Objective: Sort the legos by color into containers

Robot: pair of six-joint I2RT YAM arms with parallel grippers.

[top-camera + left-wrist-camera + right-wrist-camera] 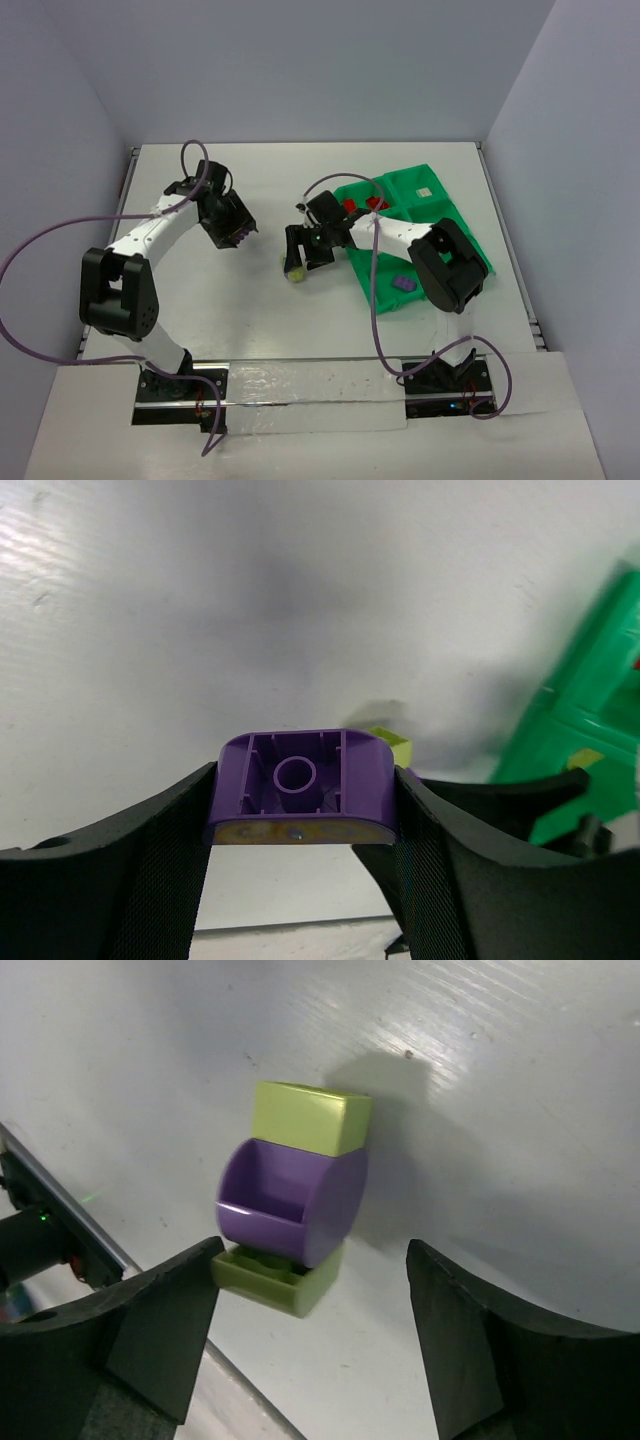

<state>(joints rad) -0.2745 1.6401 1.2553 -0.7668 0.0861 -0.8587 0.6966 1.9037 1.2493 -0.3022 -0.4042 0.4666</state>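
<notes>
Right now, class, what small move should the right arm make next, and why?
Probably ease the right tool down around the stack, centring it. The tool is open, its fingers either side of the lime, purple and lime bricks on the table, nothing gripped yet, and the stack sits nearer one finger.

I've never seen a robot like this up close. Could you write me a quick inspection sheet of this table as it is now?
Surface: white table, bare apart from the items below.
Job's things: green tray holds red bricks, a cream brick and a loose purple brick; a joined yellow-green and purple stack sits on the table.
Clutter: nothing seen.
Grippers: left gripper shut on a held purple brick; right gripper open, fingers either side of the stack.
Cables: purple cables loop from both arms.
Surroundings: plain pale walls on three sides.
</notes>
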